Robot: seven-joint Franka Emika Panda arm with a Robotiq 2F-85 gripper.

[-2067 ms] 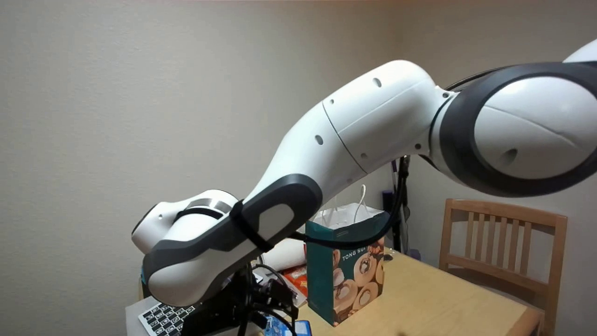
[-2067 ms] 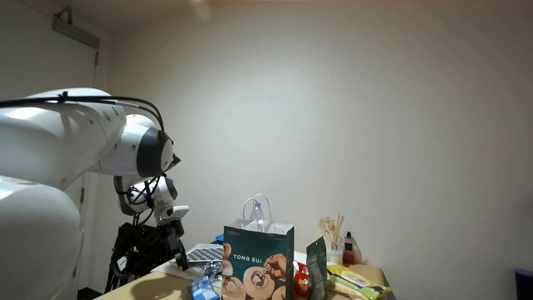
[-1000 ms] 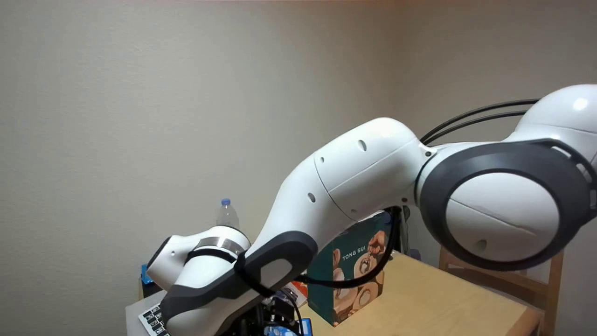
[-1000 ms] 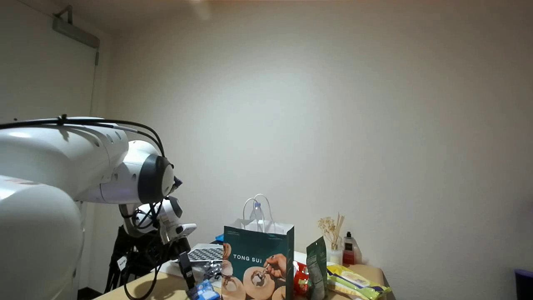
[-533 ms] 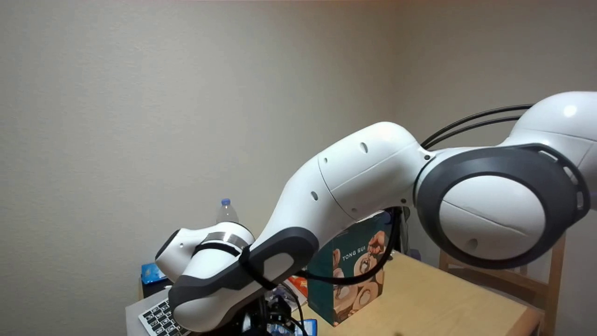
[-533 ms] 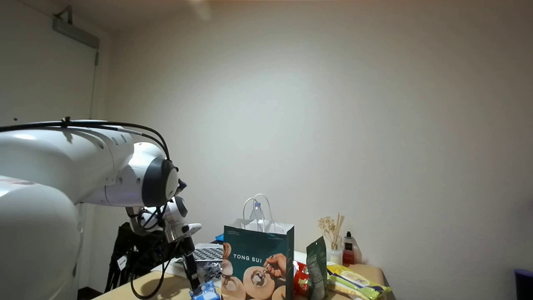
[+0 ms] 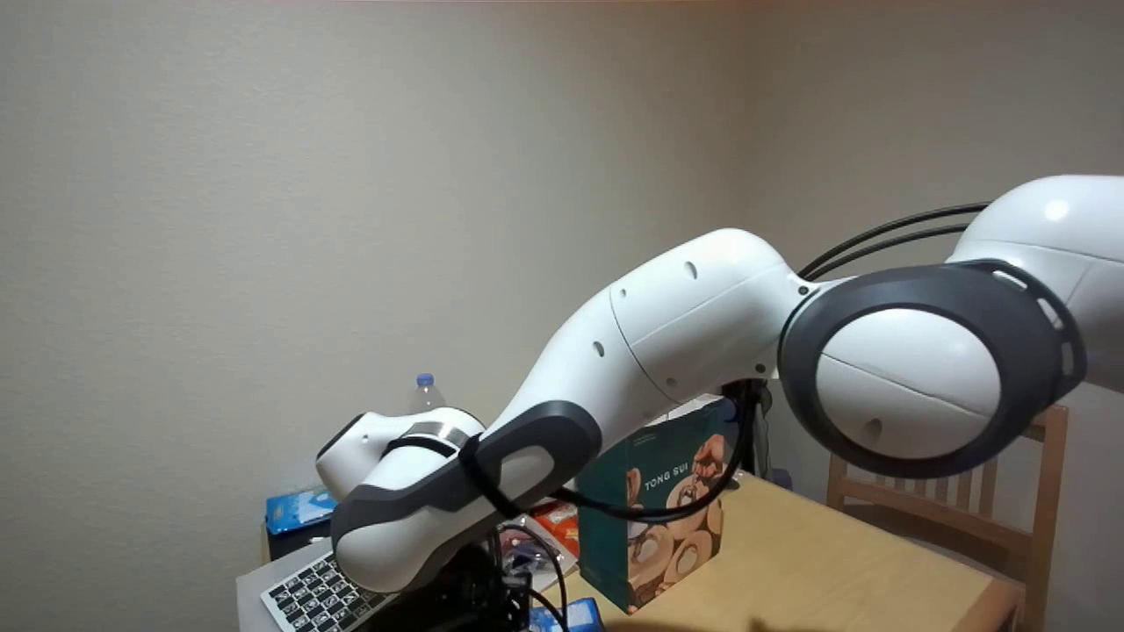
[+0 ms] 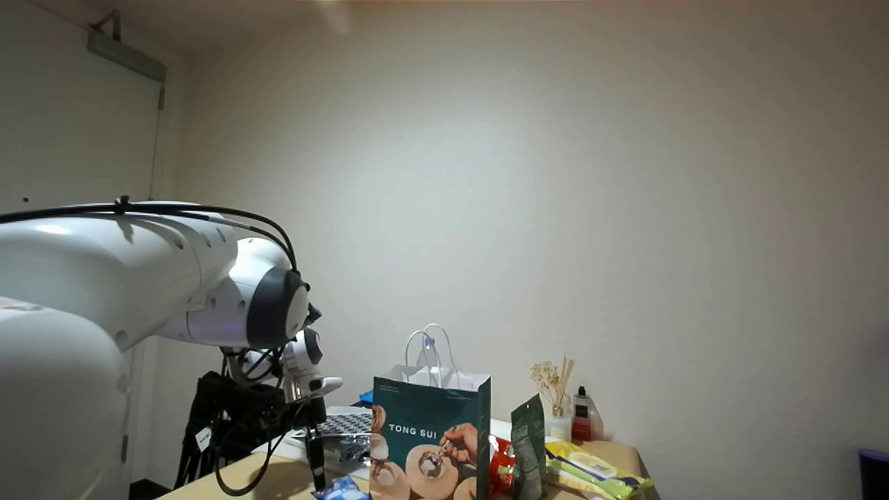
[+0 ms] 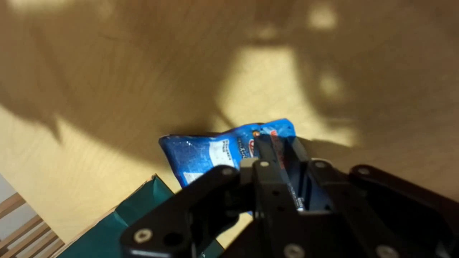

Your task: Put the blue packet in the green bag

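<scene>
My claw (image 9: 281, 147) is drawn narrow on one end of the small bright-blue packet (image 9: 195, 154) of glossy film, which fills the gap between my fingers (image 9: 265, 147) while its other end, marked with white patches, sticks out to one side. It is down at the pale wooden table (image 7: 817, 553), outside and just beside the upright teal-green paper bag (image 8: 430, 437) with thin white loop handles. Near that bag, in an exterior view, are a shiny red packet (image 8: 502, 465) and a dark green standing pouch (image 8: 529, 448).
</scene>
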